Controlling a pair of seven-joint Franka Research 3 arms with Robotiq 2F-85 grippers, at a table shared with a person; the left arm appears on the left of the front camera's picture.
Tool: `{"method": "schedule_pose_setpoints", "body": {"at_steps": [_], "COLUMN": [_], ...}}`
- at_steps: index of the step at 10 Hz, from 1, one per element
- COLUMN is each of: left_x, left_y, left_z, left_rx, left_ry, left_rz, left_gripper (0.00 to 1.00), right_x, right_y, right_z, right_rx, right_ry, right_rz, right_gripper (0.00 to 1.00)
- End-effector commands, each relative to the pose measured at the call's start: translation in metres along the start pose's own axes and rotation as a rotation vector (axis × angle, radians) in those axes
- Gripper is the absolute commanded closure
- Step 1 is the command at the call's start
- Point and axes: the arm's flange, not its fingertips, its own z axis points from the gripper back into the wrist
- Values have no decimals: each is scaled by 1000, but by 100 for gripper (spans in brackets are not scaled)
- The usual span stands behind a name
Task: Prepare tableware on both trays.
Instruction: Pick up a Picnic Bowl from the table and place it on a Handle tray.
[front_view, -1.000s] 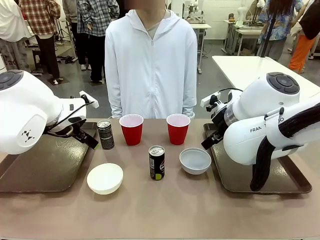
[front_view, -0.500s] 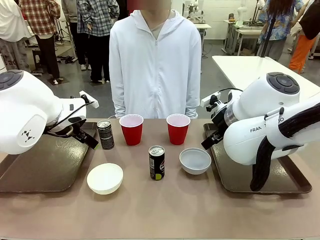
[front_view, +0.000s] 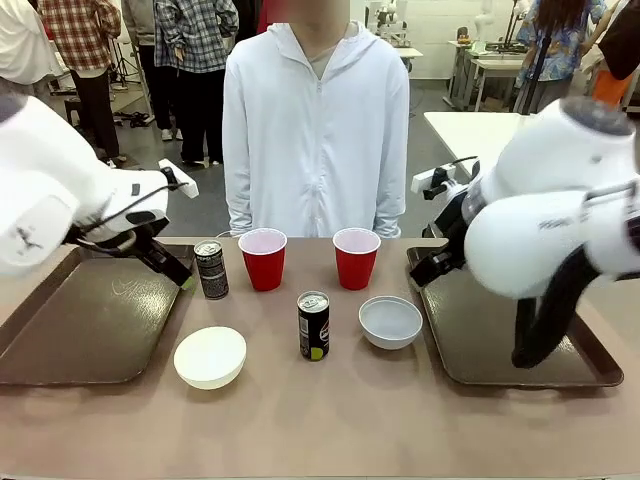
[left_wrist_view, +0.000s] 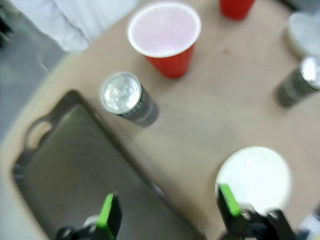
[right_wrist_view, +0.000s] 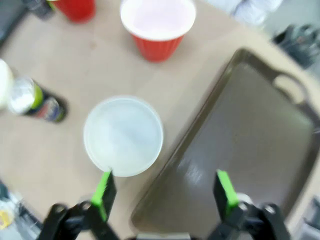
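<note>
Two red cups (front_view: 263, 258) (front_view: 356, 257) stand mid-table at the far side, before the person. One dark can (front_view: 211, 268) stands by the left tray (front_view: 80, 320), the other can (front_view: 313, 325) in the middle. Toward the front left lies the cream bowl (front_view: 210, 356); the grey-blue bowl (front_view: 390, 322) rests beside the right tray (front_view: 520, 345). My left gripper (left_wrist_view: 167, 210) hangs open over its tray's rim (left_wrist_view: 75, 165), left of can (left_wrist_view: 125, 97) and cream bowl (left_wrist_view: 255, 175). My right gripper (right_wrist_view: 164, 190) is open above the gap between grey-blue bowl (right_wrist_view: 123, 136) and tray (right_wrist_view: 240, 150).
A person in a white hooded jacket (front_view: 315, 130) stands at the far edge, hands out of view. Both trays hold nothing. Bare tabletop (front_view: 330, 420) stretches along the front edge. My bulky white arms (front_view: 560, 210) overhang both trays.
Both arms have lifted and swung a little, blurring the picture. The person has shifted slightly to the right. The tableware has not moved.
</note>
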Motion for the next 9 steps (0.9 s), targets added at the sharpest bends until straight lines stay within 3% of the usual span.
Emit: {"method": "schedule_pose_setpoints", "body": {"at_steps": [1, 3, 4, 5, 6, 8, 9], "left_x": [-110, -136, -139, -125, -40, -43, -43], "left_y": [-23, -25, -22, -23, 1, 4, 21], "left_z": [51, 53, 48, 37, 75, 77, 69], "left_rx": [-88, -146, -169, -130, -141, -145, -252], "left_ry": [65, 155, 174, 138, 171, 182, 125], "left_rz": [28, 58, 69, 11, 59, 50, 114], "left_gripper": [0, 0, 0, 0, 0, 0, 0], "right_x": [-119, -162, -163, -138, -53, -56, -53], "right_y": [15, 19, 18, 17, 2, 1, -26], "right_z": [41, 43, 40, 34, 72, 77, 72], "right_rx": [53, 143, 142, -37, 130, 80, 298], "right_ry": [148, 222, 250, 244, 256, 272, 240], "right_rz": [-97, -133, -118, -12, -113, -86, -140], "right_gripper": [0, 0, 0, 0, 0, 0, 0]}}
